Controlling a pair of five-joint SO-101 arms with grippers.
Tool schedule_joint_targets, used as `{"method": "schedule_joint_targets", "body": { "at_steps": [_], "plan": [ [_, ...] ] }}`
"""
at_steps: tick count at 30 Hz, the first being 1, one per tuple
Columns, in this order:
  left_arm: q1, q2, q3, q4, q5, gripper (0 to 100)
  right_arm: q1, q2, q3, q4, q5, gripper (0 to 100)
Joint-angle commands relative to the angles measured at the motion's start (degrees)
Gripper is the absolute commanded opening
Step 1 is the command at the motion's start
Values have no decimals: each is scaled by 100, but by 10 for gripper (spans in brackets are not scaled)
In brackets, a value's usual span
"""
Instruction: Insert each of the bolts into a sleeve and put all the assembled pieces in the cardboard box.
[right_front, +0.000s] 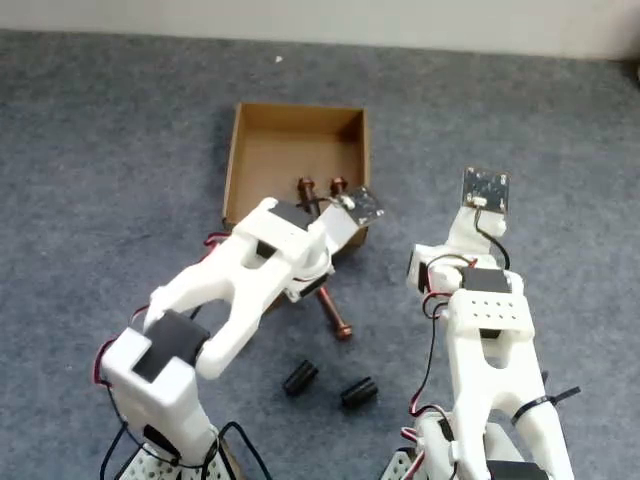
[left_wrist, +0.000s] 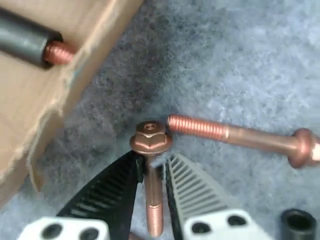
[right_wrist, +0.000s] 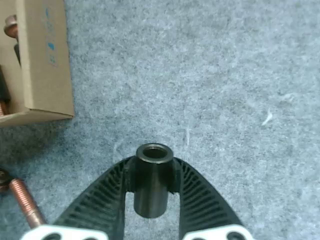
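Bright, even overhead light; soft shadow beneath left arm (right_front: 250, 280) on carpet (right_front: 100, 150); faint sheen on bolt (left_wrist: 151, 141) head.

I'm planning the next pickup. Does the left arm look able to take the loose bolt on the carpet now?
Probably not yet: the left gripper is shut on a second bolt. Otherwise the loose bolt lies close by on bare carpet, nothing covering it.

Grey carpet (right_front: 120, 150) covers the surface; pale strip (right_front: 400, 25) along far edge.
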Motion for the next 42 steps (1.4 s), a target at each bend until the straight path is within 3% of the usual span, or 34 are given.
{"method": "schedule_joint_targets", "body": {
  "at_steps": [1, 12, 18, 23, 31, 42],
  "plan": [
    [40, -1138, 303, -123, 255, 5, 75, -233, -84, -127, -62, 5],
    [31, -3846, 2264, -1389, 1468, 6, 4, -2044, 426, -22, -35, 5],
    [31, -4901, 2721, -1503, 2207, 6, -576, -2941, 857, -4, -53, 5],
    [31, -5859, 3099, -1582, 2295, 6, -945, -3793, 1226, -4, -62, 5],
    [22, -7160, 4303, -2690, 2268, 6, -1745, -5077, 1815, -31, -62, 5],
    [-303, -8857, 4787, -2760, 2497, 6, -2404, -6202, 2677, -585, -18, 5]
  ]
}}
